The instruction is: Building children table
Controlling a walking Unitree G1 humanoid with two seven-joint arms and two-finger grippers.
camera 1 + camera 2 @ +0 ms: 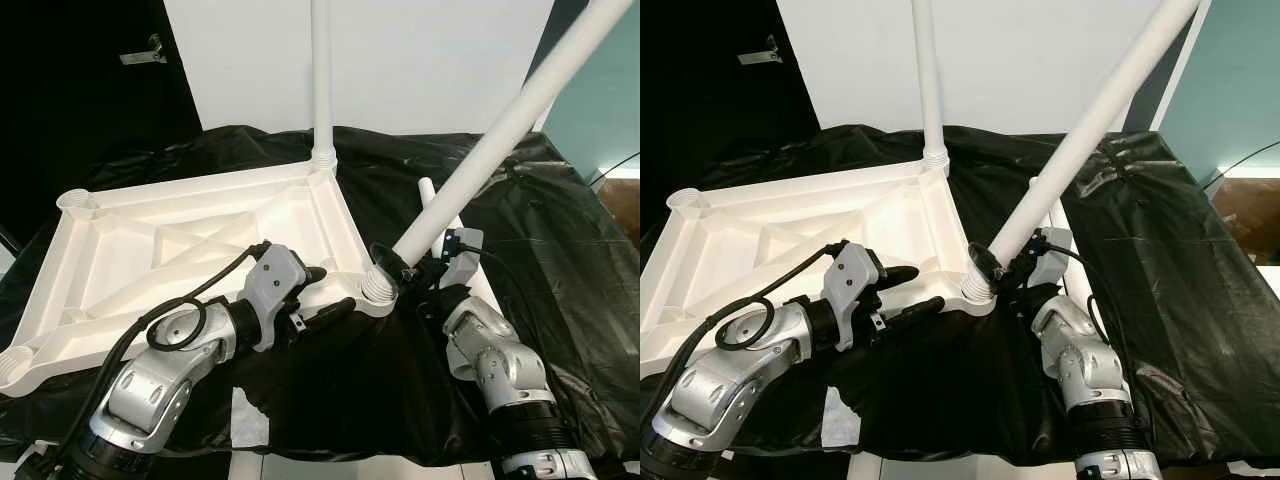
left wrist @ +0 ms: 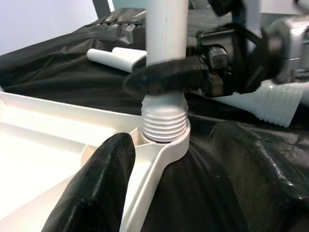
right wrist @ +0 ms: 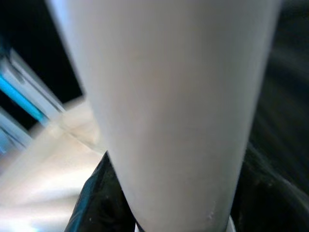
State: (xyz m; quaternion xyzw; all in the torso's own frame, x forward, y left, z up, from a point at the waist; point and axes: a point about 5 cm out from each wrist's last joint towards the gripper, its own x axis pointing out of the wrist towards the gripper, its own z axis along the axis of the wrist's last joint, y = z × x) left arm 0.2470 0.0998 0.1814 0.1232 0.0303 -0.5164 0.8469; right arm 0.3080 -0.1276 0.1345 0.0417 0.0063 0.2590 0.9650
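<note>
— Right gripper (image 1: 400, 262) pinching the leaning leg (image 1: 500, 130) just above its threaded end; one black finger (image 2: 166, 77) wrapped across the tube, right over the corner socket (image 2: 164, 142). Left gripper (image 1: 330, 290) spread wide, fingers (image 2: 91, 188) either side of that same corner of the tabletop (image 1: 190, 250), touching nothing much.

— Risk from here?

— Cross-threading, most likely. Leg tilted well off upright while the thread sits only partly in the socket; turning at that angle could jam or chew the plastic ridges. Also possible: tabletop skidding on the slick black sheet (image 1: 540, 240), since nothing clamps it down. Slipping of the smooth tube through the pinch, too.

— And the table itself?

— White moulded plastic, upside down on the black-draped surface, ribbed underside up, round sockets at the corners. One leg (image 1: 321, 70) already standing straight in the far corner. Spare leg (image 2: 116, 55) lying on the sheet beyond. Near-left and far-left sockets not yet filled.
</note>
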